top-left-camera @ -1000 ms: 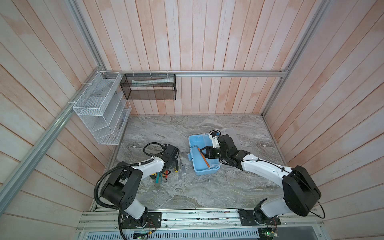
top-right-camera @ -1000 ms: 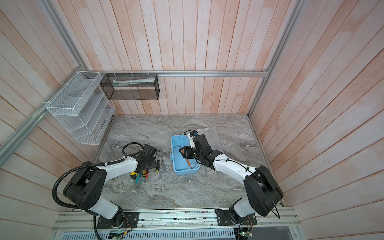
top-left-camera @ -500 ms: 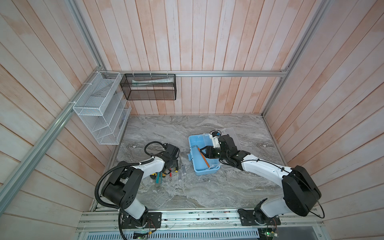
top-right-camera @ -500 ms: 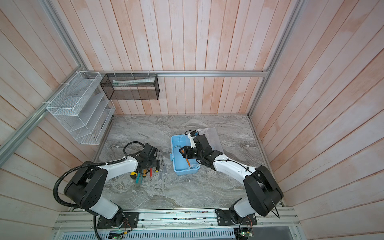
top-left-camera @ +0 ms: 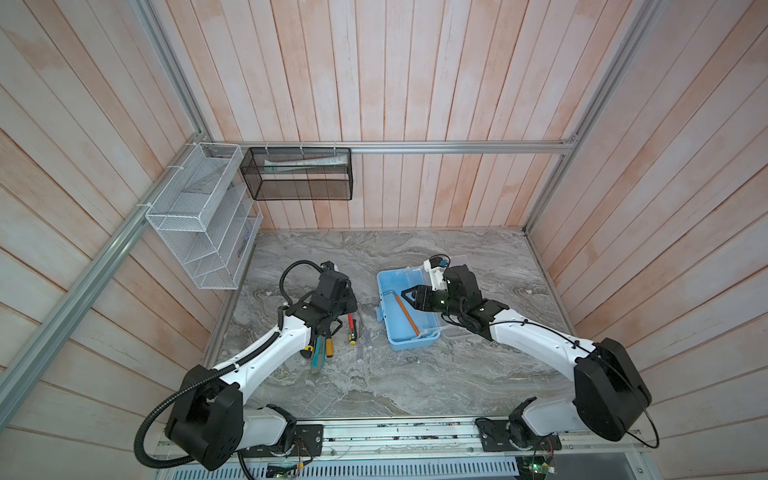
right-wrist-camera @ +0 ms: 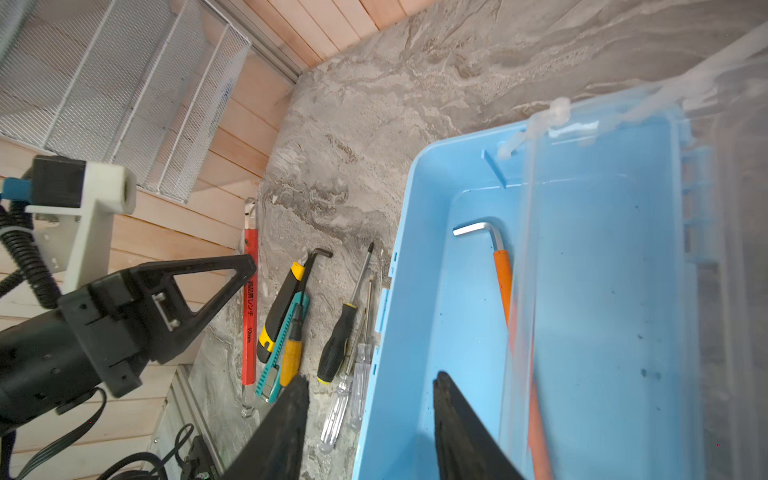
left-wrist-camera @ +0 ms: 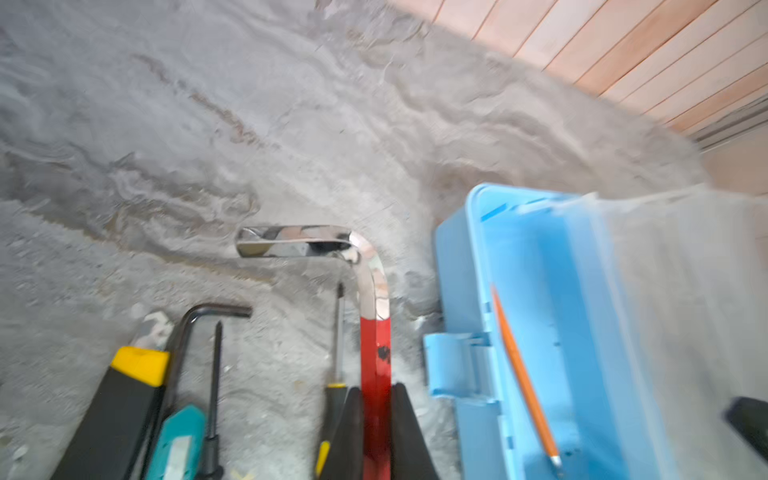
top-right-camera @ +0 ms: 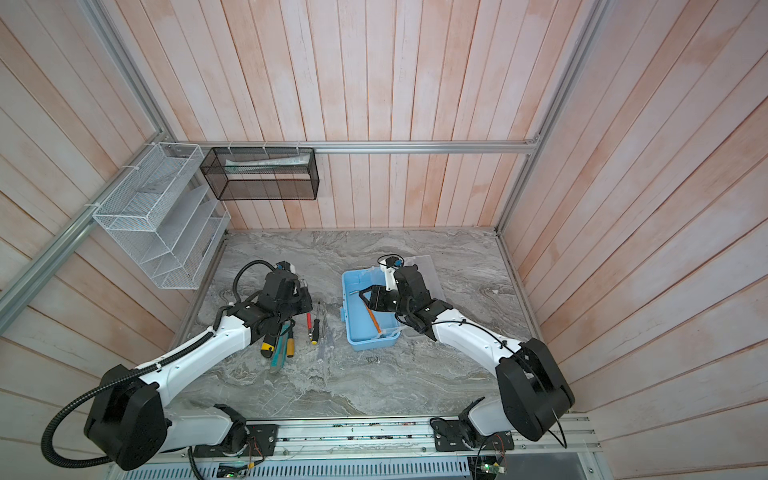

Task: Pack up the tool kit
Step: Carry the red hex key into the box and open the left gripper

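**Left fingers** (left-wrist-camera: 405, 419): closed on the red-sleeved hex key (left-wrist-camera: 374, 340), just left of the open blue toolbox (top-left-camera: 409, 345) on the counter (top-left-camera: 374, 257). **Right fingers** (right-wrist-camera: 286, 424): spread and empty above the toolbox, where an orange-sleeved hex key (right-wrist-camera: 503, 282) lies. A black-handled screwdriver (right-wrist-camera: 338, 340) and a teal utility knife (right-wrist-camera: 270, 374) lie left of the toolbox.

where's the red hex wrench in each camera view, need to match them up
In a top view: red hex wrench just left of the blue tool box.
In a top view: same spot, box to its right.
Left wrist: clamped in the left gripper, wrench beside the box.
Right wrist: wrench across the loose tools from the box.
Shared landmark: the blue tool box.
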Available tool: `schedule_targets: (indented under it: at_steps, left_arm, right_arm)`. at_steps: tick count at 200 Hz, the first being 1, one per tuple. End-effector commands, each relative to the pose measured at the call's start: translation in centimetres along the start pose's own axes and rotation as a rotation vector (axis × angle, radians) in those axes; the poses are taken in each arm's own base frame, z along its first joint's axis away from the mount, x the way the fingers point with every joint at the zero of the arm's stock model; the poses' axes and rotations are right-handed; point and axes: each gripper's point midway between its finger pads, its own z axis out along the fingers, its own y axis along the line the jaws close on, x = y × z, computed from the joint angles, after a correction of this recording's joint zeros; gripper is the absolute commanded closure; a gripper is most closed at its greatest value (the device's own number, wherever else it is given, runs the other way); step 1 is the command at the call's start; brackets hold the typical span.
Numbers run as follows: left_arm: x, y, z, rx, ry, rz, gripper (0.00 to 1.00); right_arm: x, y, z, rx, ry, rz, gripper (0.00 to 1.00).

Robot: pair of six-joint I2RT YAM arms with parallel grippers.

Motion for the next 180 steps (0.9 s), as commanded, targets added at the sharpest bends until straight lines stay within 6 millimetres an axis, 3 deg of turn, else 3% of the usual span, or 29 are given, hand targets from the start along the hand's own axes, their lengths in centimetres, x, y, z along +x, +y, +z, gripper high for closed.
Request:
schedule_targets:
  at_steps: [1,47,79,180]
  left_arm:
    - [-2.1,-5.3,-0.3,0.185,-0.058,-0.084,1.00]
    - [-1.4,-11.1,2.2,0.308,-0.032,-0.113,1.00]
    - [0.4,-13.3,4.9,0.330,0.035,-0.129,1.00]
    - [6.3,-11.1,12.5,0.050,0.187,-0.104,1.00]
  right_arm:
    - [-1.2,0.7,-0.9,-0.031,-0.036,0.007,0.52]
    - [-1.9,0.1,-1.9,-0.017,-0.066,0.010,0.52]
    - [-2.1,-0.3,-2.4,-0.008,-0.079,0.016,0.52]
    - [-1.5,-2.2,-2.5,0.013,-0.073,0.039,0.52]
